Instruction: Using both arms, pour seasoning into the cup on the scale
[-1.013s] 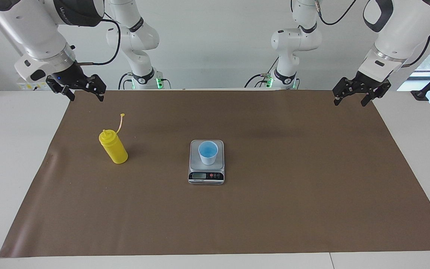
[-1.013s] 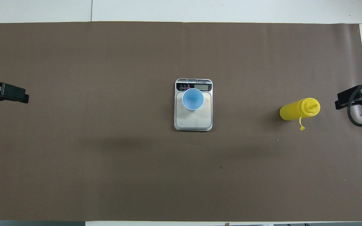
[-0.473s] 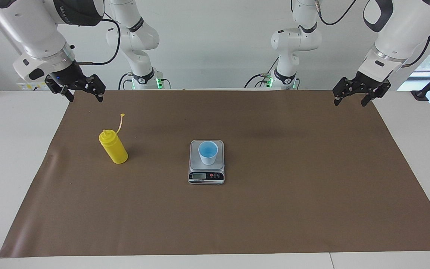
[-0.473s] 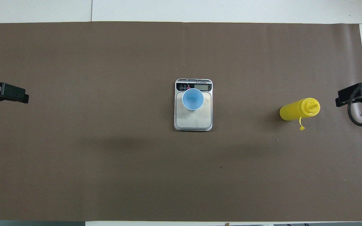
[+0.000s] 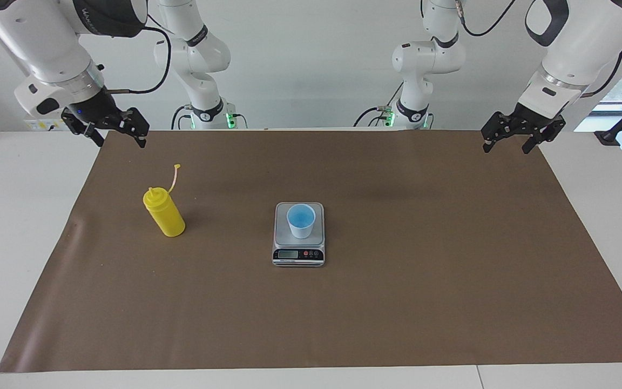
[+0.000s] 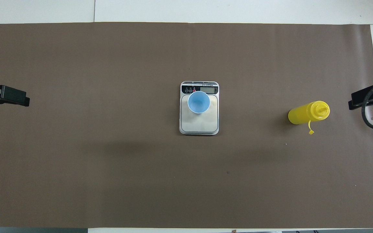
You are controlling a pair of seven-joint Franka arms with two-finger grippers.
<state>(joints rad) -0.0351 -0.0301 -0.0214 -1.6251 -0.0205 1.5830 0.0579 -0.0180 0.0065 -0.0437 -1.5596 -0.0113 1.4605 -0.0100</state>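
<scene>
- hanging over the brown mat's (image 5: 397, 302) edge at the right arm's end, the right gripper (image 5: 120, 136) has its fingers spread, gripping nothing.
- one yellow seasoning bottle (image 5: 164, 213) stands upright near that end edge, cap strap (image 5: 173, 179) loose.
- one scale (image 5: 299, 235) sits mid-mat, with one cup (image 5: 301, 220) on its platform.
- wide bare mat on every side of the scale.
- the left gripper (image 5: 507, 145) waits over the edge at the left arm's end, fingers spread, empty.

White jointed arms (image 5: 575, 48), black joint bands, looping black cables (image 5: 157, 65), black grippers (green base lights).
</scene>
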